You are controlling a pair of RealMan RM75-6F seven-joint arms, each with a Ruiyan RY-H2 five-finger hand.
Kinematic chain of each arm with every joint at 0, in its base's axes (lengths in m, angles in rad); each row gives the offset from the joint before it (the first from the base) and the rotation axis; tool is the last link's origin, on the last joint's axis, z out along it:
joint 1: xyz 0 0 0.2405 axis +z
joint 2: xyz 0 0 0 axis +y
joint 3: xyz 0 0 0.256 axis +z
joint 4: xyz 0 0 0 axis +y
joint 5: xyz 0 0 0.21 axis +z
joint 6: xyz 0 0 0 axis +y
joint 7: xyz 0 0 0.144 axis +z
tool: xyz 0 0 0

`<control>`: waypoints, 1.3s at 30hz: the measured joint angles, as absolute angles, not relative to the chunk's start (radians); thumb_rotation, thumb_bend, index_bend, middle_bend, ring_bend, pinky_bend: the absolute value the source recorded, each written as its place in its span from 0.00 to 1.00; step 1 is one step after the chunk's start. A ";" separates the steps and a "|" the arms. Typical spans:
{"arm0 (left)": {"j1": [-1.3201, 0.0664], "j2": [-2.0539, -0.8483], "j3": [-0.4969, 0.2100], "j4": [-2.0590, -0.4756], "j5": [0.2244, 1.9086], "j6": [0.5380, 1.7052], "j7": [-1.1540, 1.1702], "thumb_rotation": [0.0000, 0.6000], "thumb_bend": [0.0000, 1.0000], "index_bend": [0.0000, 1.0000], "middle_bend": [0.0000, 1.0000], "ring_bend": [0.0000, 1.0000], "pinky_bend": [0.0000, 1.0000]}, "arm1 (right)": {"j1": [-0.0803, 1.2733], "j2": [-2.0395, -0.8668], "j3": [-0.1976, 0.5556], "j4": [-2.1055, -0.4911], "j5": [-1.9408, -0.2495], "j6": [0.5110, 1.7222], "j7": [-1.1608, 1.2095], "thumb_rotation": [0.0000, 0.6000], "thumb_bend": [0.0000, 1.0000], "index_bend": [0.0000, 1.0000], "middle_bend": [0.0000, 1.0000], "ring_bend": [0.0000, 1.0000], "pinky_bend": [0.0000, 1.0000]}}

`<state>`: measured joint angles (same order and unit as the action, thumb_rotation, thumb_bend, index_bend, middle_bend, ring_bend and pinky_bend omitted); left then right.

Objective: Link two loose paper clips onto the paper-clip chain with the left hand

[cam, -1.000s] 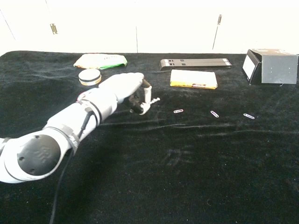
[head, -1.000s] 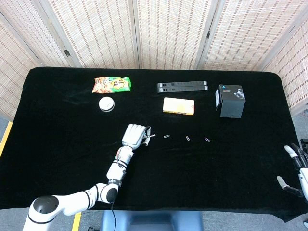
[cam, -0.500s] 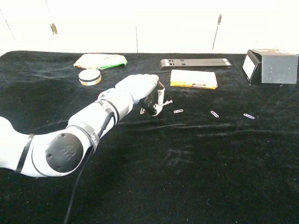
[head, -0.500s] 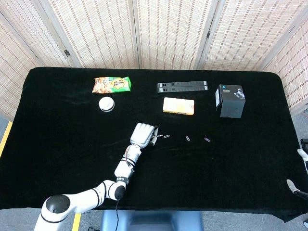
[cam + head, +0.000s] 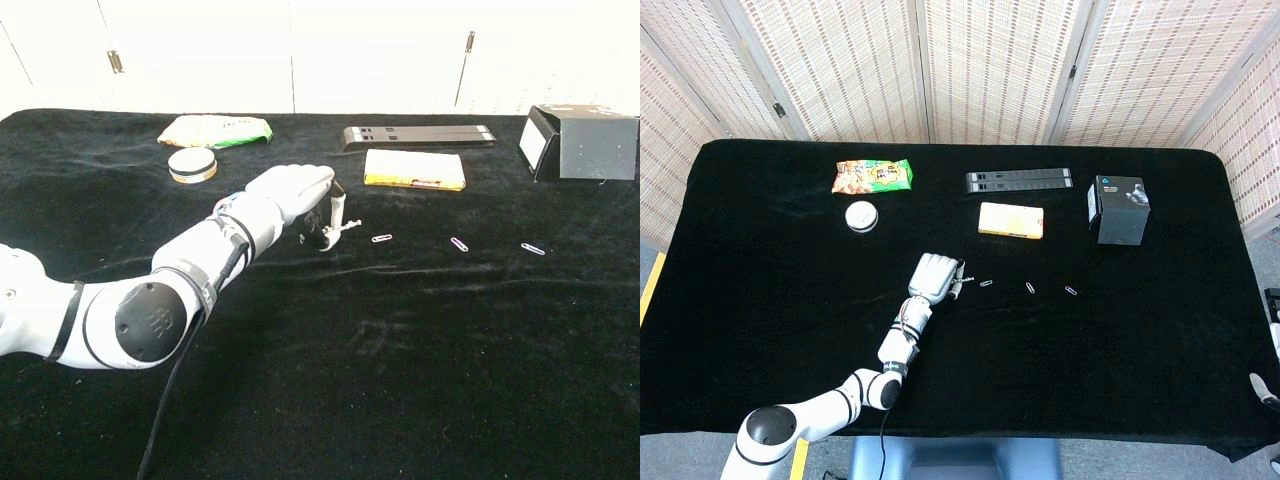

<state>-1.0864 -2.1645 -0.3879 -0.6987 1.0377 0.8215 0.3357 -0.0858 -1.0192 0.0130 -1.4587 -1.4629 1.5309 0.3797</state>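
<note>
- Broadly, a black-clothed table (image 5: 760, 330) carrying everything, with non-task items along the far side: a snack bag (image 5: 873, 176) and round tin (image 5: 861, 216) far left, a black bar (image 5: 1018, 180) and yellow packet (image 5: 1011, 220) at centre, a dark box (image 5: 1117, 208) far right.
- Next down, the left hand (image 5: 937, 277), reaching from the near left to mid-table, fingers curled in and pinching the paper-clip chain (image 5: 338, 232); chain end poking out to the right of the fingertips, low over the cloth.
- Right hand (image 5: 1270, 385) only a sliver at the near right edge; impossible to tell how its fingers lie.
- Smaller again, three loose clips in a row to the right of the left hand: first loose clip (image 5: 382, 238) just beside the chain end but apart from it, second loose clip (image 5: 459, 243) further right, third loose clip (image 5: 533, 249) furthest right.
- Handling, as a judgement: very light, thin springy wire, smooth and apt to slip or twist in a pinch; flat on soft cloth, so hard to get under. Best held across the flat of the loops, leaving the open tongue end free for threading.
- Against half a second ago: left hand drawn back very slightly to the left, chain tip a touch further from the first loose clip; loose clips unmoved. Against a second ago: hand well advanced to the right, and right hand far less in view.
</note>
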 measured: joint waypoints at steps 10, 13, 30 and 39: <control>-1.036 -2.132 -0.363 -0.845 1.052 0.913 0.397 1.00 0.66 0.77 1.00 1.00 1.00 | -0.086 -1.015 0.009 -1.461 -1.496 1.538 0.386 1.00 0.34 0.00 0.00 0.00 0.12; -1.004 -2.117 -0.348 -0.937 1.053 0.973 0.455 1.00 0.66 0.77 1.00 1.00 1.00 | -0.086 -1.012 0.003 -1.462 -1.522 1.548 0.391 1.00 0.33 0.00 0.00 0.00 0.12; -0.773 -2.144 -0.139 -1.286 1.091 1.329 0.758 1.00 0.67 0.77 1.00 1.00 1.00 | -0.100 -0.998 -0.046 -1.435 -1.690 1.666 0.458 1.00 0.33 0.00 0.00 0.00 0.12; -0.697 -2.248 -0.058 -1.233 1.197 1.393 0.783 1.00 0.67 0.77 1.00 1.00 1.00 | -0.140 -0.996 -0.063 -1.396 -1.735 1.786 0.514 1.00 0.33 0.00 0.00 0.00 0.12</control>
<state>-0.6975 -2.2478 -0.0581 -1.2328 1.1974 1.3926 0.7833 -0.1398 -0.9960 -0.0626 -1.3955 -1.7352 1.7863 0.5138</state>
